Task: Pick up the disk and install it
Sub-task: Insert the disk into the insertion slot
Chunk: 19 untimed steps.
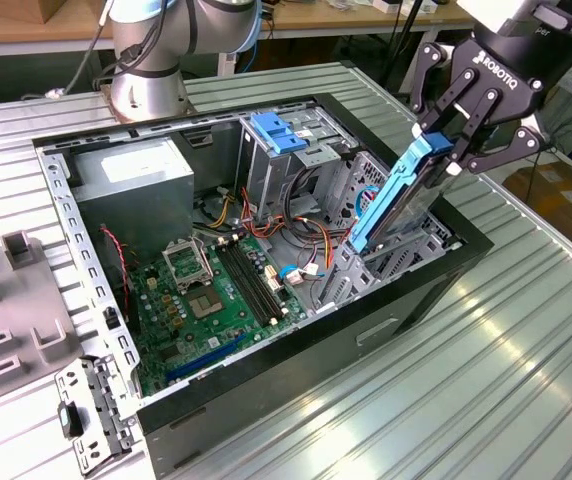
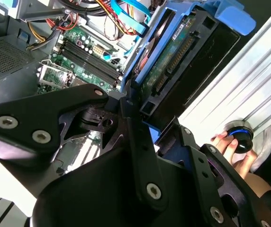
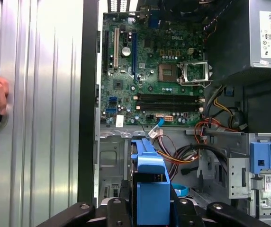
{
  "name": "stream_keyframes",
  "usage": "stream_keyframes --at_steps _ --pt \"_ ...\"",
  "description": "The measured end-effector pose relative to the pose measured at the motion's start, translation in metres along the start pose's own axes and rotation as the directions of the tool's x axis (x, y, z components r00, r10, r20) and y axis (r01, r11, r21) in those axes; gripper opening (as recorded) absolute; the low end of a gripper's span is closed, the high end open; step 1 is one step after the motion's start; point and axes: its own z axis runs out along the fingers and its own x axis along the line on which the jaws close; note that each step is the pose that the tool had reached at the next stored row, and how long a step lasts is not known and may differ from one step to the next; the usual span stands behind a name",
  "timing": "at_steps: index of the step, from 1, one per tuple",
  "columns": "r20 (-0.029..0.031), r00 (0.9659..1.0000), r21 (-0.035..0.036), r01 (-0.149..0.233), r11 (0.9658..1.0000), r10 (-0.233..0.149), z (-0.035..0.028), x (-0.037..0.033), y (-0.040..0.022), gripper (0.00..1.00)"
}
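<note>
We have our gripper (image 1: 449, 152) clamped on the upper end of the disk (image 1: 394, 205). The disk stands tilted, its lower end down at the metal cage (image 1: 368, 275) inside the open computer case (image 1: 266, 372). The green circuit board (image 1: 206, 300) lies further in. In the second wrist view, a person's hand (image 2: 231, 152) touches a round black knob (image 2: 240, 137) on the ribbed table (image 2: 251, 75).

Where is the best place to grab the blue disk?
At its upper end, from above, with a finger on each side. The disk stands tilted with its lower end down at the metal bay, so the top end is the free part. The gripper is shut on it there.
</note>
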Motion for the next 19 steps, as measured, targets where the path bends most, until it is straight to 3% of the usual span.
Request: stream_keyframes --at_steps 3,19 --pt "0.0001 1.0 0.0002 -0.002 1.0 0.002 0.0023 -0.0002 0.0032 0.37" --pt "-0.0005 1.0 0.0002 -0.002 1.0 0.002 0.0201 0.0017 0.0021 0.37"
